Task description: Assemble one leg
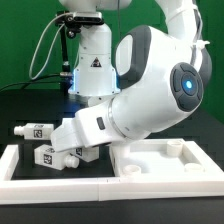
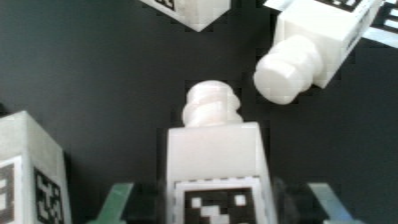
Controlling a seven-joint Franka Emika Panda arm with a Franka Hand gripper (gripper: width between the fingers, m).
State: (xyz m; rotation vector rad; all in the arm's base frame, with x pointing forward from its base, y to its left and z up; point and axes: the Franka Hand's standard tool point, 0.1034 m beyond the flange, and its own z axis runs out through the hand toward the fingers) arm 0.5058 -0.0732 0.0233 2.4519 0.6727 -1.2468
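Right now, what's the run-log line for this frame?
leg: between jaws, tag facing camera | jaws: closed on the leg | second leg: lying apart | panel: lying flat

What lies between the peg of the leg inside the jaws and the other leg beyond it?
Nothing: the wrist view shows only bare black table between the peg of the centre leg and the other leg.

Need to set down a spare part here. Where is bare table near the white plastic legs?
Free: the black table between the stubby white plastic leg inside the closed gripper and the tagged white leg alongside. Crowded: past its peg tip, where a third leg lies close but not touching.
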